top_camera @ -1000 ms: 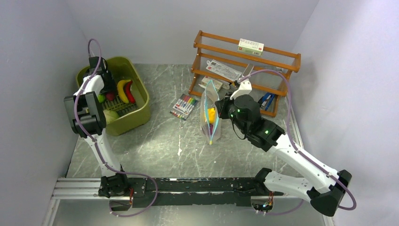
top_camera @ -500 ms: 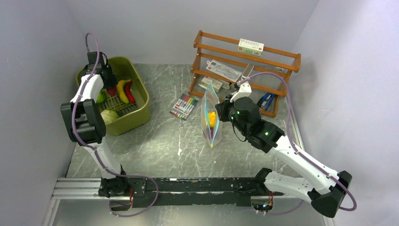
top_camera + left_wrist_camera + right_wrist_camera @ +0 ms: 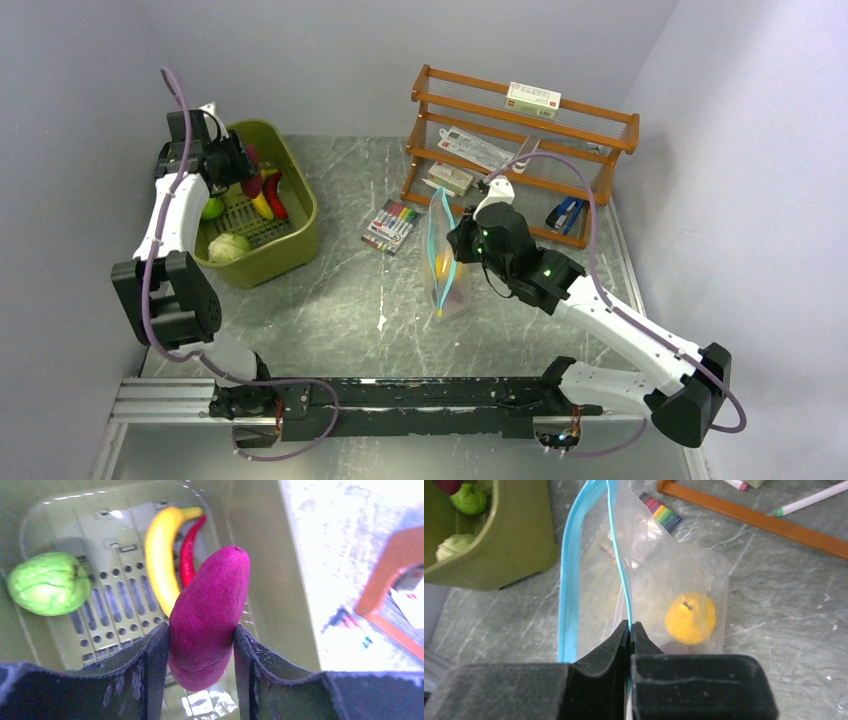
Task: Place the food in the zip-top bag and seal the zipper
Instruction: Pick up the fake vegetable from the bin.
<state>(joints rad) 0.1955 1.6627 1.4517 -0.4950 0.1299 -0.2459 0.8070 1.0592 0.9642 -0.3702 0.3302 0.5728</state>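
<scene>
My left gripper (image 3: 200, 645) is shut on the purple-red piece (image 3: 210, 610) and holds it above the olive tub (image 3: 260, 555). The top view shows this gripper (image 3: 240, 168) over the tub's far end. A yellow banana (image 3: 160, 550), a red chili (image 3: 190, 552) and a green piece (image 3: 47, 582) lie in the tub; a pale green piece (image 3: 229, 247) lies there too. My right gripper (image 3: 630, 627) is shut on one side of the teal zipper (image 3: 616, 545) of the clear zip-top bag (image 3: 649, 570), holding it upright with its mouth open. An orange-yellow piece (image 3: 690, 617) sits inside the bag (image 3: 447, 270).
An orange wooden rack (image 3: 520, 130) with a white box (image 3: 533, 97) stands at the back. A pack of coloured markers (image 3: 392, 225) lies between the tub (image 3: 300, 215) and the bag. A blue stapler (image 3: 565, 214) lies by the rack's right foot.
My left gripper has risen out of the tub with the purple-red piece in it. My right gripper has shifted the bag slightly left, still holding its strip.
</scene>
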